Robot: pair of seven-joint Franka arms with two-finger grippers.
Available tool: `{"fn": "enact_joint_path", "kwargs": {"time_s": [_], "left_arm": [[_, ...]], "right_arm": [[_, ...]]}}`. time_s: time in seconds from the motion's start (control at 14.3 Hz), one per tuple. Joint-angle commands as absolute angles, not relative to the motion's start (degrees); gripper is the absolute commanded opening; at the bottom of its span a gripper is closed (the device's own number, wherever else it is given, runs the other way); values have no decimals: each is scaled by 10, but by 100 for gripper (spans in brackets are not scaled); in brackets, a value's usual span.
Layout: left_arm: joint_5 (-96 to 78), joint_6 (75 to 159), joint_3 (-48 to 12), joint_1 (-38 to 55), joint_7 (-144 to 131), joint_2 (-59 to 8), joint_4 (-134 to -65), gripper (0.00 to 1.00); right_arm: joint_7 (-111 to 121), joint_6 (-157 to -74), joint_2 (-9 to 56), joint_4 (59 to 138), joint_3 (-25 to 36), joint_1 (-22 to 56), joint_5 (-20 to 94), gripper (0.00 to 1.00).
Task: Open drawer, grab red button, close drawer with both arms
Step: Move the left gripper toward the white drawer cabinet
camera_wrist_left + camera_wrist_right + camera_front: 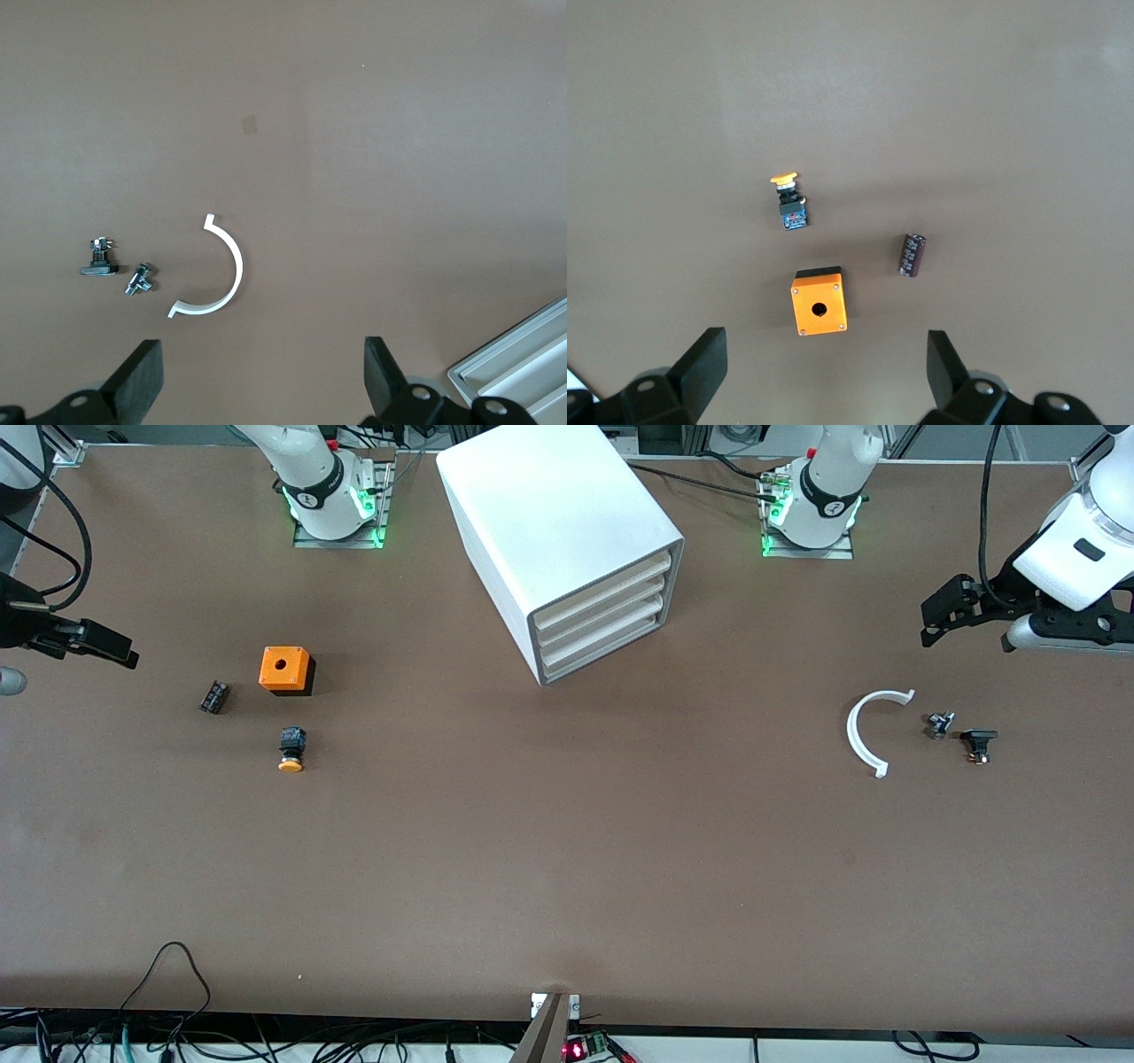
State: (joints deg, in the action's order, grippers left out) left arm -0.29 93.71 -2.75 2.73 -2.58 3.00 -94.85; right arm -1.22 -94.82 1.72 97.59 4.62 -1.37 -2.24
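Though fully shut, cream-fronted drawers (601,615) stacked in white cabinet (549,505).

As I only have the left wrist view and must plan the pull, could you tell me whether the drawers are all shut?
Observer: Yes. In the front view all four drawers sit flush in the cabinet.
Operator: Thank you. Is a red button lying out anywhere?
Observer: None shows. The only button has an orange cap and lies toward the right arm's end, nearer the front camera than the orange cube.
Operator: And where is the right gripper, please?
Observer: The right gripper hangs open over that same end, with the cube and button in its wrist view.
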Motion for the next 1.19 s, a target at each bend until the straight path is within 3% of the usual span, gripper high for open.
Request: {"fn": "enact_joint_path", "kwargs": {"time_s": [0.0, 0.7, 1.12], "left_arm": [[-12, 923, -28, 24, -12, 25, -932, 100], [-29, 912, -33, 23, -9, -7, -911, 100], [-52, 894, -54, 31, -4, -80, -918, 100]], "right_arm": [[1, -949, 11, 982, 50, -13, -16, 100], [1, -947, 11, 982, 52, -14, -17, 100], [1, -940, 11, 982, 52, -14, -17, 100]]}}
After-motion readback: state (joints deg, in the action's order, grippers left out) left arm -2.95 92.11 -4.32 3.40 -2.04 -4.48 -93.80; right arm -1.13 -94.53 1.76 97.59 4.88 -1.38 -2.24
